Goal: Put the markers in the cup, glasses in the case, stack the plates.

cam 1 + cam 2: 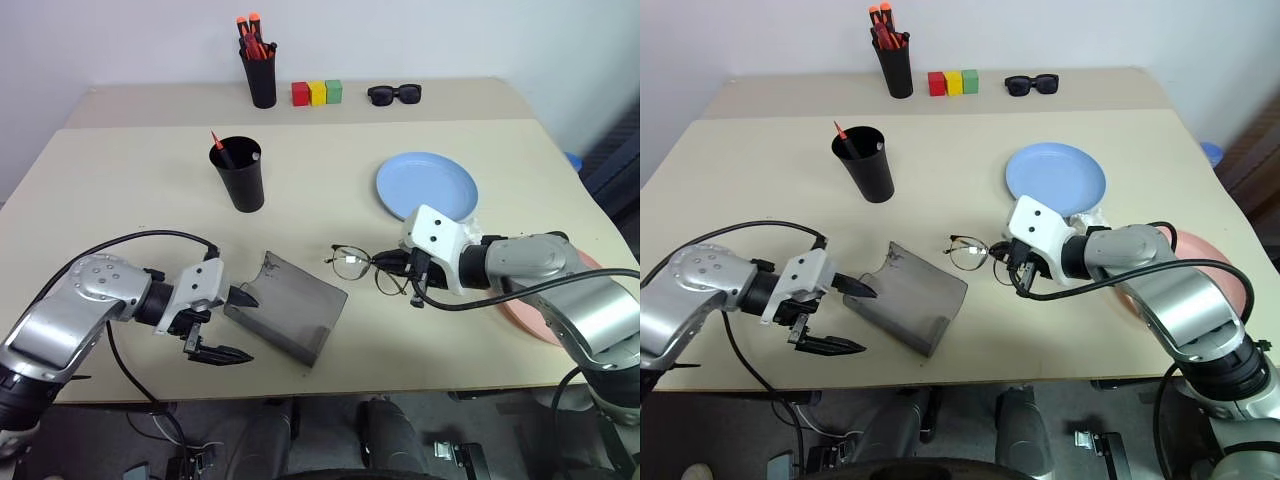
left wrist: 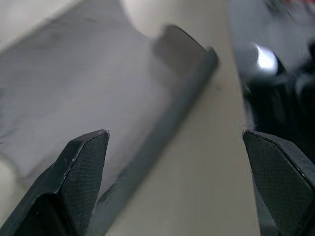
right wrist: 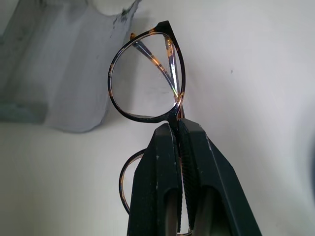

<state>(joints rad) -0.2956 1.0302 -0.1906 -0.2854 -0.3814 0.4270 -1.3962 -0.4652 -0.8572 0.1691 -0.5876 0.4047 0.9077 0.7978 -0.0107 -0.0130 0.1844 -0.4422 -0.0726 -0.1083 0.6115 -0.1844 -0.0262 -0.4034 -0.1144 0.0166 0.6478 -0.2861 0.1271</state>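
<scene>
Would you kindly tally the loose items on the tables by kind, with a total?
Plates: 2, light blue plate and pink plate
Eyewear: 2, glasses and sunglasses
Black pots: 2, cup and pen pot
Glasses case: 1
Colour blocks: 3
Crumpled white tissue or wrapper: 1
Total: 11

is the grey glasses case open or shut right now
Open. The grey case lies on the table with its hollow interior showing and nothing inside; the glasses are outside it, pinched in the right gripper.
</scene>
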